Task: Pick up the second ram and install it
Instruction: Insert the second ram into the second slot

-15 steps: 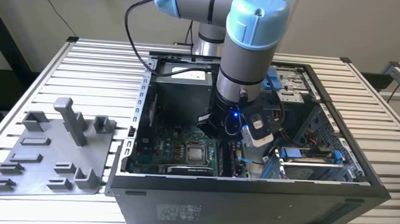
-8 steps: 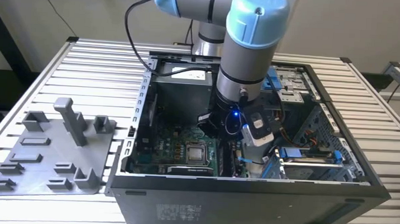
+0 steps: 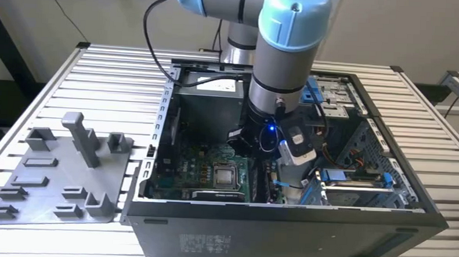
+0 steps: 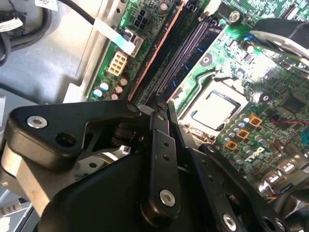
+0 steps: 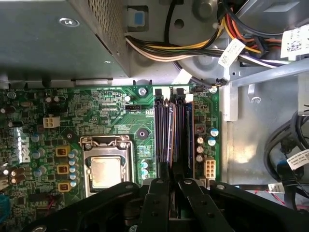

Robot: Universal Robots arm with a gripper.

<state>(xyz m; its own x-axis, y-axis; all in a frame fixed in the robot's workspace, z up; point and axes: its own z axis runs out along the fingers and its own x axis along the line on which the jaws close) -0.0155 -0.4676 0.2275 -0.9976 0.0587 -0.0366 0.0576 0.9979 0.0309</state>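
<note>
The second ram (image 5: 168,135) shows edge-on as a thin dark stick with a coppery edge. It stands upright along the black memory slots (image 5: 159,121) of the green motherboard (image 5: 111,111). My gripper (image 5: 174,182) is shut on one end of the stick, with black fingers (image 5: 159,198) on either side. In the second wrist view the same stick (image 4: 159,53) runs away from the gripper (image 4: 161,104) over the slots. In the exterior view the gripper (image 3: 258,159) is deep inside the open computer case (image 3: 287,230). Whether the stick is seated in a slot I cannot tell.
The processor socket (image 5: 105,171) lies beside the slots. A grey metal power supply box (image 5: 53,38) and bundled cables (image 5: 193,48) crowd the far end of the slots. Outside the case, at the exterior view's left, a grey fixture plate (image 3: 57,179) with upright pegs lies on the slatted table.
</note>
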